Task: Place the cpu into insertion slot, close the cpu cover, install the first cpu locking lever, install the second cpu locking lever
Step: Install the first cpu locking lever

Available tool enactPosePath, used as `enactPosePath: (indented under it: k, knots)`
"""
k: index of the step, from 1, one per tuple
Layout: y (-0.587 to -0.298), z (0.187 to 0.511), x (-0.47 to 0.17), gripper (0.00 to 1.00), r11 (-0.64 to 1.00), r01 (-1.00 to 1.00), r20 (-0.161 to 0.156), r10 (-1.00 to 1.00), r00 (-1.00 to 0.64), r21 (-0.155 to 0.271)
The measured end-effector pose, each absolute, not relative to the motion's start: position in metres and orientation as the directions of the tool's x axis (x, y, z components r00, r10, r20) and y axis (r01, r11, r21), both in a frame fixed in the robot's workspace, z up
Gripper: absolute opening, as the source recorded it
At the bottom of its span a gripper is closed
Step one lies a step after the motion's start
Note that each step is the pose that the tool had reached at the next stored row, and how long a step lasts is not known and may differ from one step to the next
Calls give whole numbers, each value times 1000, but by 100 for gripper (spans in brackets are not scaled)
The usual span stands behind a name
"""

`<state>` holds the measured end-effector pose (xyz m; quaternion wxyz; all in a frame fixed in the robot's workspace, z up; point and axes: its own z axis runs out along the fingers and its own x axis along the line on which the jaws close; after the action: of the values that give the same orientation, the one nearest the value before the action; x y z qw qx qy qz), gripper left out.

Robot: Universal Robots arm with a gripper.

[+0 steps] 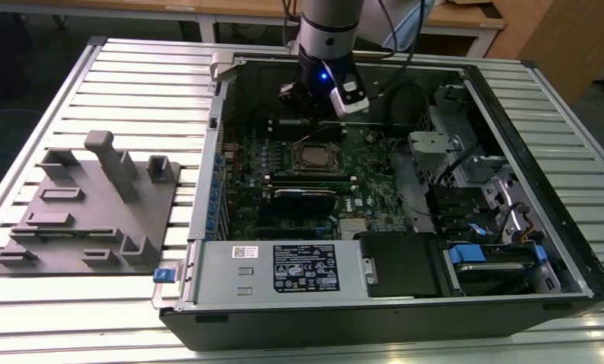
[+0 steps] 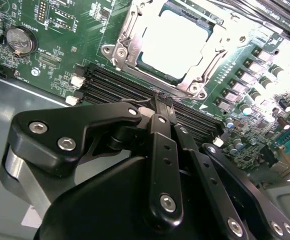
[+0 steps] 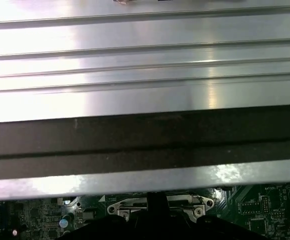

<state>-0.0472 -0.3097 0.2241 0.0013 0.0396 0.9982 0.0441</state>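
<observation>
End effector [image 2: 158, 101]: closed tight, gripping nothing, tip at black memory slots [image 2: 115, 87]. Just ahead: cpu [image 2: 172, 42] seated in socket, cover [image 2: 126, 35] flat around it. First wrist view adds case rim [image 3: 145, 135], ribbed counter [image 3: 145, 60] beyond. Exterior view adds power supply [image 1: 281, 269] with white printed label; grey fixture [image 1: 89, 205] farthest.

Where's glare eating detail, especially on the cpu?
Second wrist view: the cpu top is blown out to flat white. First wrist view: broad bright sheen across the ribbed metal surface. Exterior view: even light, no hot spots, computer case interior dimmer.
</observation>
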Motion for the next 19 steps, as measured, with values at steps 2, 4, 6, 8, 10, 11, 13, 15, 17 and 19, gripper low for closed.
enactPosePath:
  k: [2,4,6,8,10,11,13,15,17,19]
  knots:
    - [-309,224,-46,11,993,79,1,79,-997,88]
    - [-309,224,-44,11,993,79,1,79,-997,88]
    - [-309,224,-43,11,993,79,1,79,-997,88]
    - [-309,223,-42,11,993,79,1,79,-997,88]
    - [-309,223,-40,11,993,79,1,79,-997,88]
    - [-309,222,-40,11,993,79,1,79,-997,88]
    - [-309,221,-39,11,993,79,1,79,-997,88]
    - [-309,220,-38,11,993,79,1,79,-997,88]
    - [-309,219,-37,11,993,79,1,79,-997,88]
    - [-309,218,-35,11,993,79,1,79,-997,88]
